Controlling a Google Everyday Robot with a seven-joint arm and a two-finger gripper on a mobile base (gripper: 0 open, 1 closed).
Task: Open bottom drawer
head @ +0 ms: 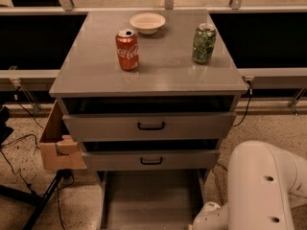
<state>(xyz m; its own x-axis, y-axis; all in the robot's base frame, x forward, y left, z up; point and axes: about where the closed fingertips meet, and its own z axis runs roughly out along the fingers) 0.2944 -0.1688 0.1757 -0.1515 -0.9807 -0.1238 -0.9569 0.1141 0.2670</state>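
The grey cabinet point(148, 75) has three drawers. The bottom drawer point(151, 200) stands pulled out toward me, and its plain grey tray shows below the middle drawer front point(151, 160). Its own front panel and handle lie below the picture's lower edge. The top drawer front point(151, 126) with its black handle also sits slightly out. My white arm point(268, 186) comes in at the lower right, and its wrist part point(206, 217) reaches down beside the tray's right side. The gripper itself is below the picture's edge, out of view.
On the cabinet top stand a red cola can point(127, 49), a green can point(204, 43) and a white bowl point(147, 22). A cardboard box point(57, 145) stands at the cabinet's left side. A black stand leg point(43, 202) and cables lie on the speckled floor at left.
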